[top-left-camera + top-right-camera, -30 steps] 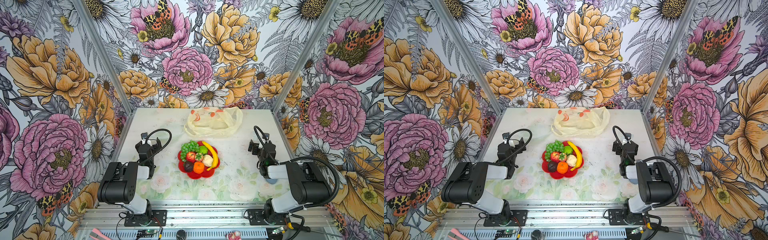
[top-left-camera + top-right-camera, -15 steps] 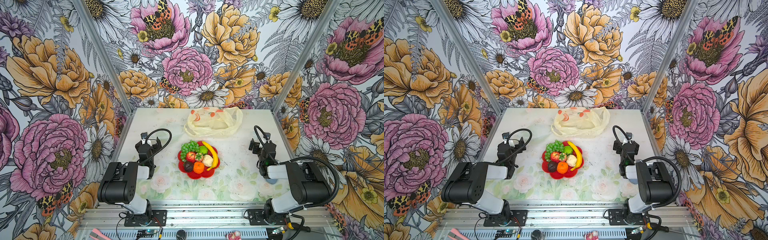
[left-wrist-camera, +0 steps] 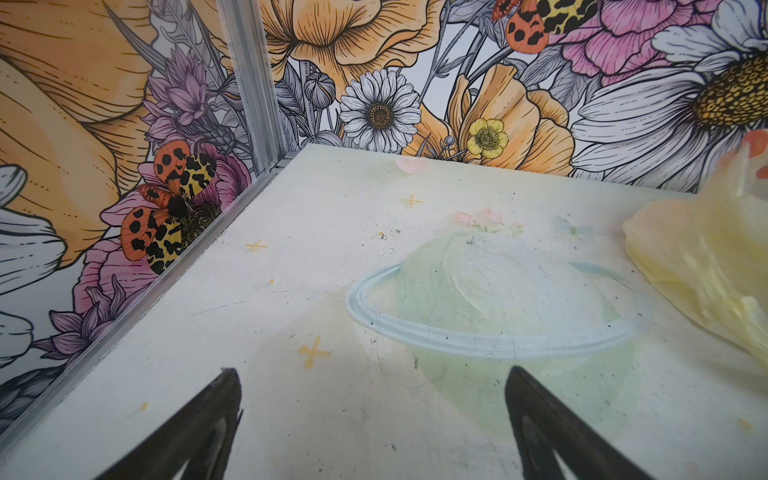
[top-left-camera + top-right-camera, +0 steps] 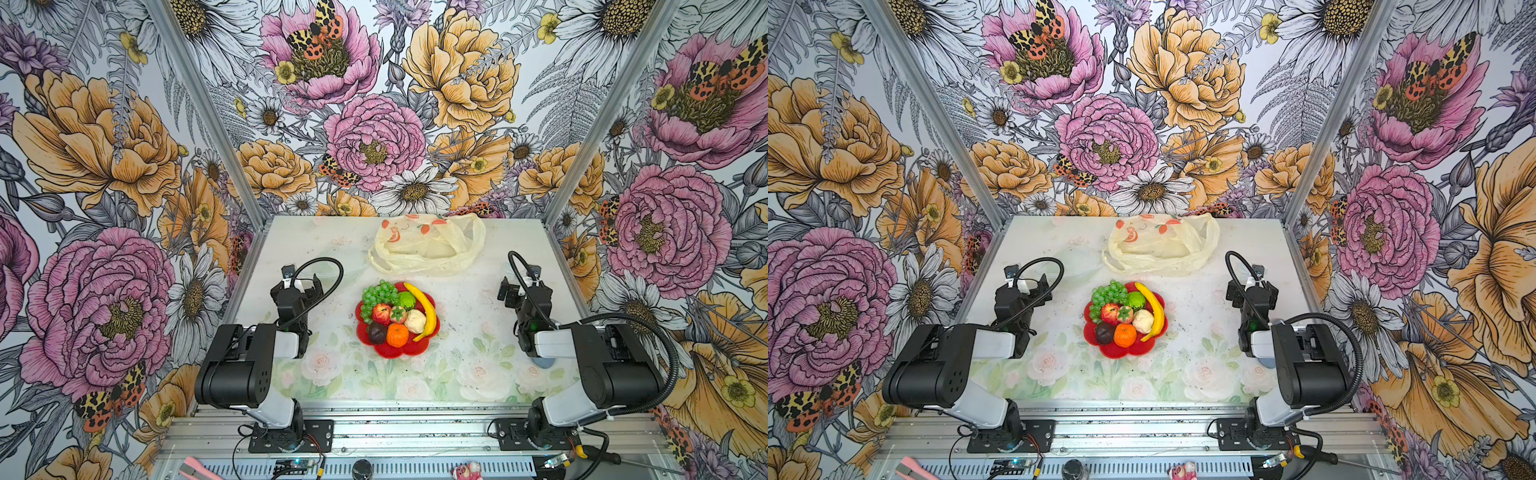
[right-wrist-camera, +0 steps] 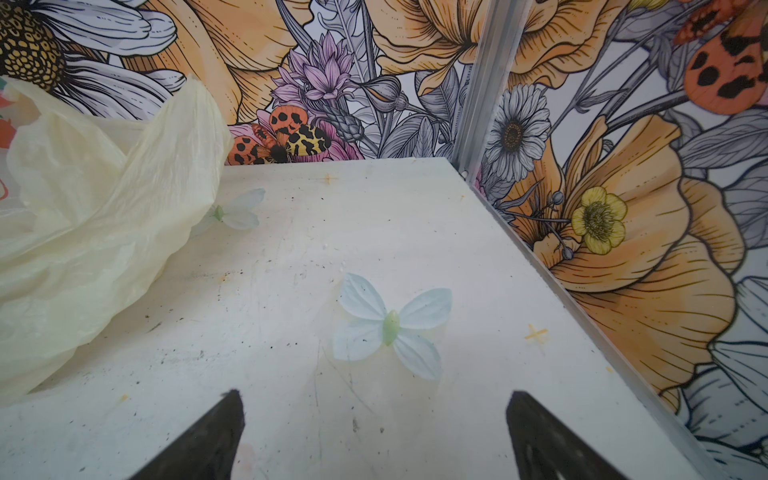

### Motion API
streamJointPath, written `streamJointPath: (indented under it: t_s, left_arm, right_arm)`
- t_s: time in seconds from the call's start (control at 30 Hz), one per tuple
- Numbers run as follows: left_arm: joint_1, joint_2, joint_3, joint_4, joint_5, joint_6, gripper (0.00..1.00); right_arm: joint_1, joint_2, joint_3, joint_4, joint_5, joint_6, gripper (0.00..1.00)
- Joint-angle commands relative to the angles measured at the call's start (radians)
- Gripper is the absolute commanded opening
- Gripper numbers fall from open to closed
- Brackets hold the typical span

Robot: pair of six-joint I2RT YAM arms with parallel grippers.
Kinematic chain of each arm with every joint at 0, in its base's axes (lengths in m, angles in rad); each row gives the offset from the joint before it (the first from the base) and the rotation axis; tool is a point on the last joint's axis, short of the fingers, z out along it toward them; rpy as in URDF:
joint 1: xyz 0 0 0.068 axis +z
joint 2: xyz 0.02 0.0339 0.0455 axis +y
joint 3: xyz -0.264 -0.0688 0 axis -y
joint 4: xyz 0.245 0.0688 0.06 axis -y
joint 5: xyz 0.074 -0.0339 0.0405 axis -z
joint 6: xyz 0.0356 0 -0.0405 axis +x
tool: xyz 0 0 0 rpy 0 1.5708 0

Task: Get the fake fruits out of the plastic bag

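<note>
- My left gripper (image 3: 372, 374) is spread wide with nothing between its fingers (image 3: 208, 419). It hangs over bare table (image 3: 316, 257), near the left wall.
- My right gripper (image 5: 374, 395) is just as wide and just as empty, over the table's right side.
- The fruits (image 4: 397, 316) are piled on a red plate (image 4: 395, 352) at the middle of the table, between my two grippers and well apart from both (grapes, banana, apple, orange and a few more).
- The bag (image 4: 428, 249) lies crumpled beyond the plate, near the back wall. It is ahead of my fingers and touches neither pair.
- Seen from the left wrist, the bag (image 3: 706, 257) is ahead and off to one side, blurred and cut off by the picture's edge.
- From the right wrist the bag (image 5: 95, 216) is likewise off to one side and cut off.
- Neither wrist view shows the fruits or the plate.
- I cannot tell whether anything lies inside the bag, because its folds are cloudy.
- A grey-blue pad (image 4: 544, 362) shows from under my right arm, and most of it is hidden.
</note>
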Motion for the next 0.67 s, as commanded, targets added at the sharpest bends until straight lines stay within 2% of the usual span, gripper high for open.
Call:
streamJointPath:
  t_s: [0.0,0.63]
  left_arm:
    - [-0.006,-0.004,0.007,0.034,0.017,0.018,0.99]
    - [-0.005,-0.004,0.008,0.034,0.017,0.018,0.99]
  right_arm:
    - [0.006,-0.004,0.01,0.03,0.016,0.013,1.0]
    - [0.007,-0.005,0.011,0.024,0.02,0.014,0.99]
